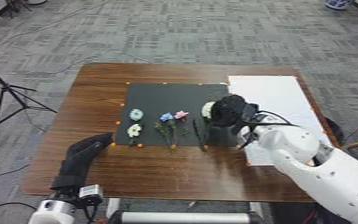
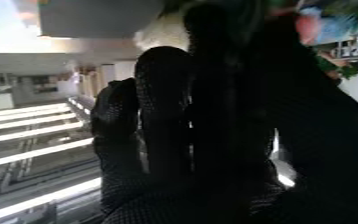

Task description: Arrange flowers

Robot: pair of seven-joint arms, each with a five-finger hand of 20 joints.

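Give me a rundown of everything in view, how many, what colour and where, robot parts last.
White flowers: two, white, one at the mat's left, one beside the right hand
Pale blue flower: one, pale blue, beyond the left white one
Blue flower: one, blue, mid-mat
Pink flower: one, pink, right of the blue one
Mat: one, dark grey, on the table
Markers: several, orange, around the mat
Sheet: one, white, table's right
Table: one, brown, centre
Tripod: one, black, left
Floor: one, grey, around the table
Left hand: one, black, near the mat's near left corner
Right hand: one, black, mat's right
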